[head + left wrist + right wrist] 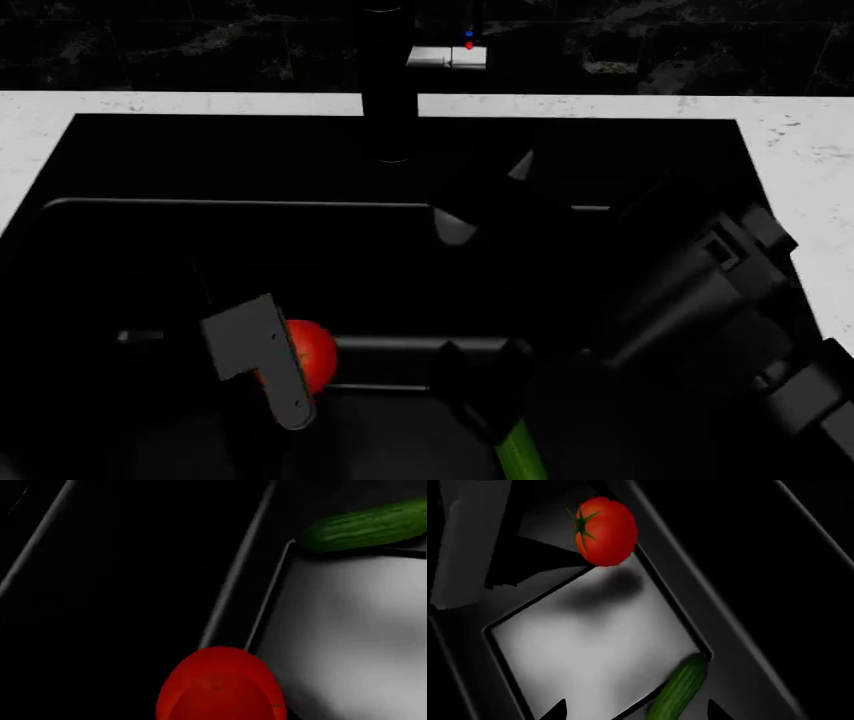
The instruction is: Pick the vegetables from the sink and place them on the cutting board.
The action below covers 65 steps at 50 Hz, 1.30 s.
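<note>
Down inside the black sink (80, 170), both of your arms reach into the basin. Your left end effector (267, 365) sits at about 8 o'clock in the head view, a grey finger (247, 335) just beside the tomato (315, 355), which shows on its 3 o'clock side; you cannot tell whether it is clenched or released. Your right end effector (487, 385) is a dark shape near 6 o'clock, and its state cannot be told either. The cucumber (518, 452) pokes out beneath it. In the right wrist view the tomato (604, 531) and cucumber (679, 692) appear well apart against the pale basin floor (594, 650). White marbled counter (814, 140) frames the sink.
</note>
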Tool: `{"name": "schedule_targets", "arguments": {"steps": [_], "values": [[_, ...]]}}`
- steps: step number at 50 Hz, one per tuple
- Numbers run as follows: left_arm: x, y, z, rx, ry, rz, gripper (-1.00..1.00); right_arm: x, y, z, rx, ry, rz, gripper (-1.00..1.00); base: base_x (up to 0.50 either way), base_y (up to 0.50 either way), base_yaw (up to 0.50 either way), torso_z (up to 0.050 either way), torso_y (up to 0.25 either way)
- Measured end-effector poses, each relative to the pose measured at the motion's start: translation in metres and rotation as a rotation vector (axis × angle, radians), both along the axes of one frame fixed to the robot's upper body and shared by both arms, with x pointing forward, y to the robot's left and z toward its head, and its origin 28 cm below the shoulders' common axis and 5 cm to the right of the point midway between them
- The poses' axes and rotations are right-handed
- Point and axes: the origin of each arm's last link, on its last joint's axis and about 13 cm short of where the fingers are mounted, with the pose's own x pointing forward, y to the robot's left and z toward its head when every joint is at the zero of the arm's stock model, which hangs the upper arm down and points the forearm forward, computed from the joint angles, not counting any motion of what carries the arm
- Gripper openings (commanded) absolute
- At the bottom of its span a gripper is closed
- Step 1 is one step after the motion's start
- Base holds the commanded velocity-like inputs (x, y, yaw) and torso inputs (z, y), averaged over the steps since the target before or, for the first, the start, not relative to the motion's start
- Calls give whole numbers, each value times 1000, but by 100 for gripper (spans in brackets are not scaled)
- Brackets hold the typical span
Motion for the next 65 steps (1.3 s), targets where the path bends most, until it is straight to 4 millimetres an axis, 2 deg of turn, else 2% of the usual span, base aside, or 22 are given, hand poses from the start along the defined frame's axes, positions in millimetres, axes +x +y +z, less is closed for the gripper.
{"name": "schedule_targets", "arguments": {"steps": [15, 23, 31, 44, 65], "values": [[-16, 11, 19, -179, -179, 115, -100, 5, 11, 4, -53, 141, -153, 100, 0, 0, 0, 0, 0], [-23, 18, 21, -222, -237, 164, -100, 19, 17, -1, -47, 185, -258, 100, 0, 0, 0, 0, 0], [-30, 22, 23, -254, -276, 186, -100, 26, 18, -17, -68, 238, -324, 100, 0, 0, 0, 0, 0], [-37, 24, 23, -270, -304, 187, -100, 24, 16, -44, -81, 307, -378, 100, 0, 0, 0, 0, 0], [-42, 24, 18, -257, -294, 187, -100, 22, 12, -80, -121, 197, -475, 100, 0, 0, 0, 0, 0]]}}
